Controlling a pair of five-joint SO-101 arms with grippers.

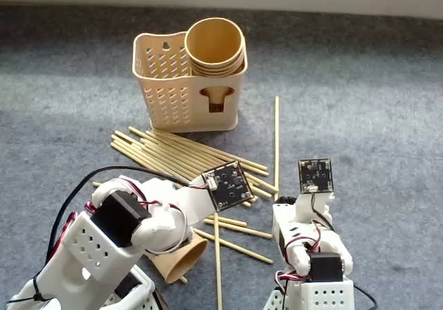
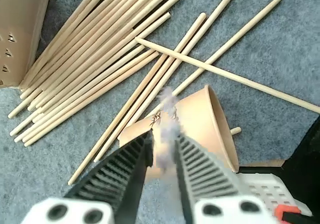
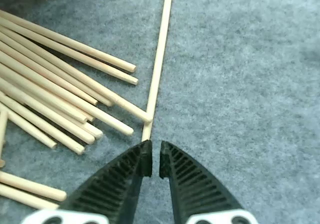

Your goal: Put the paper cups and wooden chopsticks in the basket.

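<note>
Lying on its side nearest the arms, one paper cup rests partly over loose chopsticks, just ahead of the left gripper. That gripper's fingers stand almost together, with a wisp of grey fluff between them and no hold on the cup. The right gripper is likewise nearly closed and empty, at the end of a single chopstick. Beyond, the main bundle of chopsticks lies on the carpet before the basket, which holds stacked cups. Risk: closed fingers nudging the cup would roll it away, and thin sticks lying flat may slip a pinch.
</note>
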